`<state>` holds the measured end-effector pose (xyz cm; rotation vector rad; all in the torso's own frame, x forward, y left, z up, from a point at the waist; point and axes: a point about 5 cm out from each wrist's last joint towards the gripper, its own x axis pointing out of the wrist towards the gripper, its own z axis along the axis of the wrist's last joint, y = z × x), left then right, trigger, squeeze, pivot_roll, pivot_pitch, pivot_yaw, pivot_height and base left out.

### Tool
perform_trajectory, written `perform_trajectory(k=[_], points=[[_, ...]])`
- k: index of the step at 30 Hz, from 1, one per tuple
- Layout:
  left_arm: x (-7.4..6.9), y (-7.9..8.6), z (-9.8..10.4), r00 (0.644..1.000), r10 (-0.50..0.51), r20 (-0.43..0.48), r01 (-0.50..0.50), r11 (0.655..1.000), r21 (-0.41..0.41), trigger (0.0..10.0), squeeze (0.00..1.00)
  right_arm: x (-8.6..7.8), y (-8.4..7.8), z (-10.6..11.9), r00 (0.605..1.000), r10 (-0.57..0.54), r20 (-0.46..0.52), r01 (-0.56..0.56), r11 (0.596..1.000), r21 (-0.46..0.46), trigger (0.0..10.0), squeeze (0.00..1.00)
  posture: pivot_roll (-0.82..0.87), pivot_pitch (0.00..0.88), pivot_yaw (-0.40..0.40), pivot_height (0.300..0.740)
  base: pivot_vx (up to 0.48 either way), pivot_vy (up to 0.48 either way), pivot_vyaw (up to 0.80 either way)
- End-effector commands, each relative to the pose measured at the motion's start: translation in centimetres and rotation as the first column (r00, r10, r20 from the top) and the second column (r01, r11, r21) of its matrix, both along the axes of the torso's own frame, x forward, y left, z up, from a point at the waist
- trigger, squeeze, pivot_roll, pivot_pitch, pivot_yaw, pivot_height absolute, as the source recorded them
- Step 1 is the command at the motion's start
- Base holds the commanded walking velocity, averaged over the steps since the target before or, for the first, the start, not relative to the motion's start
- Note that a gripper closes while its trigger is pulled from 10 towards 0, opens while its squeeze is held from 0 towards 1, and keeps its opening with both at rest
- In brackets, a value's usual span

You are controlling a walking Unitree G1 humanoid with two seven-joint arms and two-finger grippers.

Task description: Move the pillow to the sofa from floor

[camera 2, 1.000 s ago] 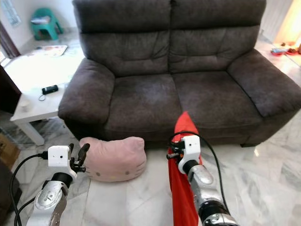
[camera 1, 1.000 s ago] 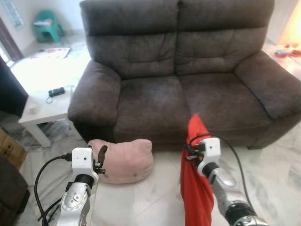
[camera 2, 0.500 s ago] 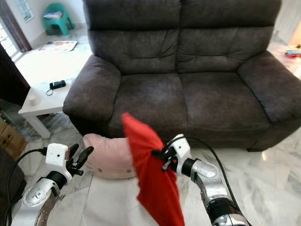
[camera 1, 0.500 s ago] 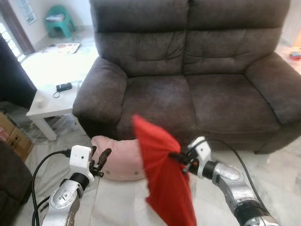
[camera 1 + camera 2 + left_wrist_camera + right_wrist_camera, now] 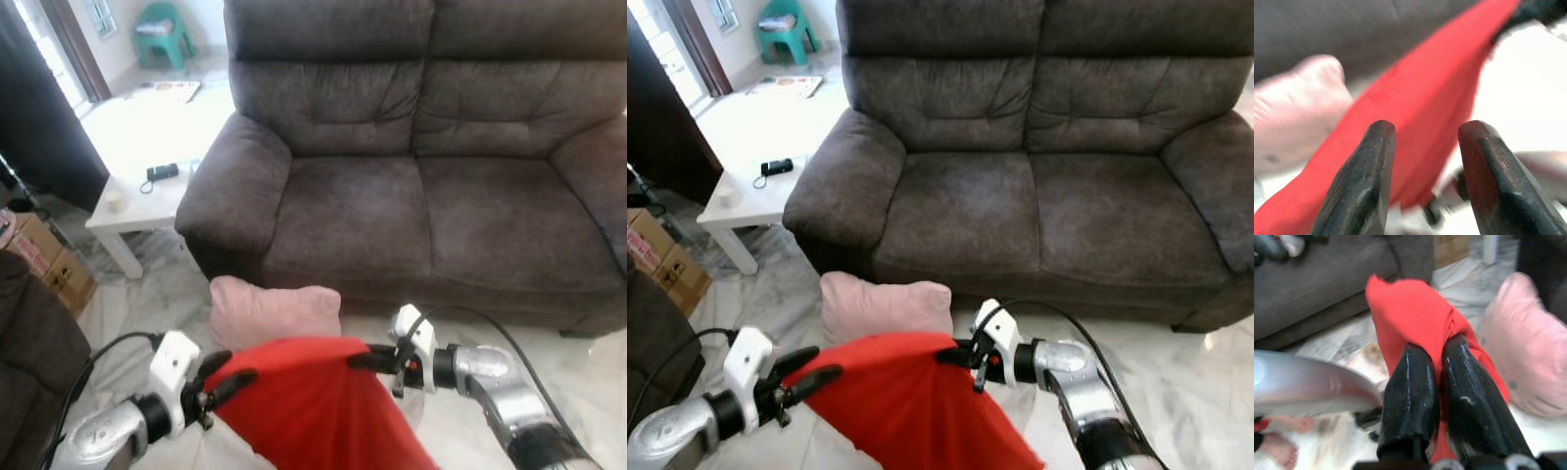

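My right gripper [image 5: 955, 354], clenched on the red cloth [image 5: 911, 406], has swung it left to my open left gripper [image 5: 811, 372]; sofa [image 5: 1019, 196] placement remains, far ahead

A home living room: ahead of the two grippers stands a dark brown two-seat fabric sofa [image 5: 411, 166] on a pale marble-tile floor [image 5: 794, 294]. Beyond the left gripper, a low white side table [image 5: 147, 191] holds a small black device [image 5: 162, 172]; farther off sits a green plastic stool [image 5: 163, 31].
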<state>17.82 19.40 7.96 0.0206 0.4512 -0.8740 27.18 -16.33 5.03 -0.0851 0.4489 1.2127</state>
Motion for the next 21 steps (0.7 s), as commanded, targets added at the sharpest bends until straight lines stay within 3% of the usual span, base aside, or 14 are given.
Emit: perform_trajectory(k=[1, 2, 5, 7, 10, 12, 18, 21], points=[[-0.9, -0.1, 0.3, 0.996, -0.078, -0.039, 0.078, 0.997, -0.007, 10.0, 0.00, 0.7, 1.0, 2.5, 0.993, 0.066, 0.095, -0.074, 0.994, 0.079, 10.0, 0.00, 0.11, 0.013, 0.013, 0.740, 0.000, 0.000, 0.00], [-1.5, 0.4, 0.1, 0.994, -0.097, -0.041, 0.099, 0.994, 0.042, 10.0, 0.00, 0.4, 1.0, 2.6, 0.990, 0.104, 0.097, -0.113, 0.990, 0.085, 10.0, 0.00, 0.12, 0.012, 0.011, 0.740, 0.000, 0.000, 0.00], [-1.9, 0.7, 0.0, 0.993, -0.113, -0.040, 0.116, 0.990, 0.078, 10.0, 0.00, 0.1, 1.0, 2.9, 0.986, 0.135, 0.098, -0.145, 0.985, 0.098, 10.0, 0.00, 0.12, 0.012, 0.011, 0.740, 0.000, 0.000, 0.00], [-2.3, 1.6, -0.4, 0.990, -0.138, -0.009, 0.137, 0.973, 0.185, 10.0, 0.00, -0.3, 0.9, 3.4, 0.977, 0.190, 0.092, -0.200, 0.974, 0.110, 10.0, 0.00, 0.12, 0.012, 0.011, 0.740, 0.000, 0.000, 0.00], [-2.4, 1.9, -0.6, 0.989, -0.147, 0.002, 0.143, 0.964, 0.223, 10.0, 0.00, -0.3, 0.8, 3.4, 0.975, 0.204, 0.090, -0.213, 0.972, 0.103, 10.0, 0.00, 0.12, 0.011, 0.012, 0.740, 0.000, 0.000, 0.00], [-2.2, 2.3, -0.9, 0.989, -0.135, 0.053, 0.114, 0.950, 0.291, 10.0, 0.00, -0.5, 0.6, 3.6, 0.968, 0.238, 0.083, -0.246, 0.963, 0.110, 10.0, 0.00, 0.12, 0.009, 0.013, 0.740, 0.000, 0.000, 0.00], [-2.6, 2.9, -1.7, 0.979, -0.178, 0.094, 0.135, 0.927, 0.350, 10.0, 0.00, -0.8, 0.5, 4.4, 0.955, 0.282, 0.090, -0.292, 0.947, 0.131, 10.0, 0.00, 0.12, 0.000, 0.009, 0.740, 0.000, 0.000, 0.00], [-3.1, 3.5, -2.4, 0.975, -0.212, 0.062, 0.172, 0.906, 0.387, 10.0, 0.00, -0.8, 0.4, 4.6, 0.952, 0.292, 0.096, -0.302, 0.944, 0.130, 10.0, 0.00, 0.13, 0.000, 0.010, 0.740, 0.000, 0.000, 0.00]])
